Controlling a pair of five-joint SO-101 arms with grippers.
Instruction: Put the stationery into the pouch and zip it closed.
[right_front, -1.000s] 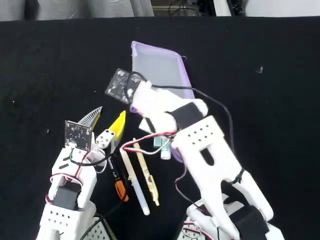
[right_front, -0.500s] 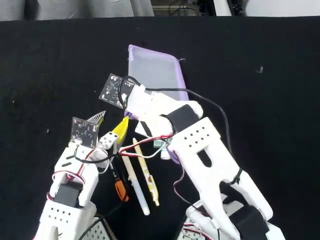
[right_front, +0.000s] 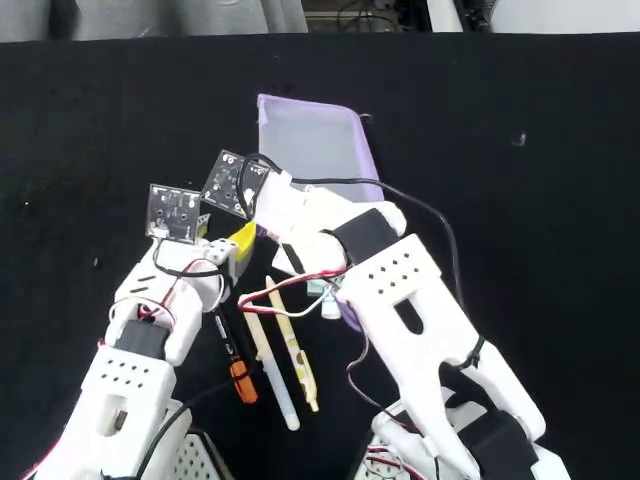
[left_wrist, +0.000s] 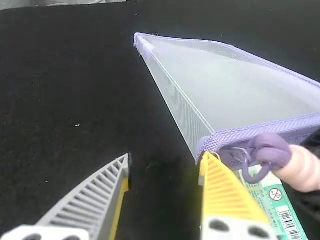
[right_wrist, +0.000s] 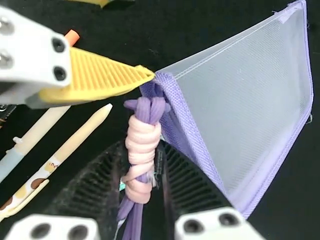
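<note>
At the near corner of the pouch (right_front: 310, 140) the left jaws have arrived. A second ago they hung a little higher, and the left arm has since dipped and turned until the yellow finger (left_wrist: 225, 200) touches that corner. The pouch shifted slightly early in that second, and the right arm has kept still for the last half of it.

The left jaws stand spread with nothing between them, the grey finger (left_wrist: 90, 200) out over bare desk (right_front: 520, 200). The right jaws are pressed onto the pink-and-purple cord pull (right_wrist: 142, 145) of the zip, which runs straight out from between them to the same corner.

From above, the two wrists' camera boards sit close together over the corner, and the wrist views make the contact plain. The left wrist view adds a green-labelled item (left_wrist: 270, 192) just beside the pull. It may be a glue stick, though too little shows to be sure.

Behind the left jaws three pens lie side by side on the desk, all outside the pouch: an orange-and-black pen (right_front: 235, 365), a pale pen (right_front: 268, 365) and a cream patterned pen (right_front: 295, 350). Ahead of both jaws the pouch stretches away, with open desk beyond its far edge and to either side.
</note>
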